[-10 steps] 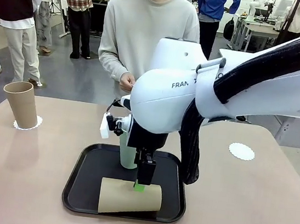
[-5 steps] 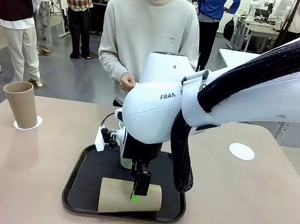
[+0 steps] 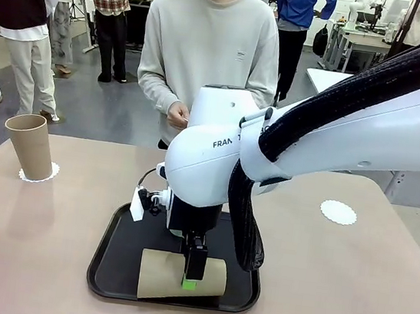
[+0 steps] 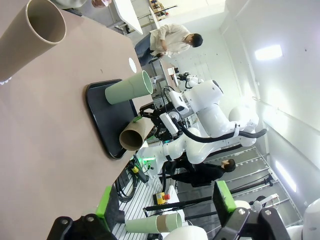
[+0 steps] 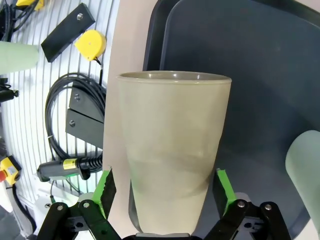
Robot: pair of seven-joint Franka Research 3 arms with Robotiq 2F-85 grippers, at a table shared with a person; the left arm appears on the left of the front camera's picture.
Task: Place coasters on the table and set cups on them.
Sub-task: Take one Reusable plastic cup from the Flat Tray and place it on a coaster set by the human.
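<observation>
Now | right pincer (image 5: pixel 163 176) spread wide | astride lying tan cup (image 5: pixel 175 115)

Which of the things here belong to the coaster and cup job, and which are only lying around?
Job: standing tan cup on its coaster; bare coaster; lying tan cup; mint cup; table; right gripper, open around the lying cup.
Lying about: black tray; yellow tape measure; coiled cable.
</observation>
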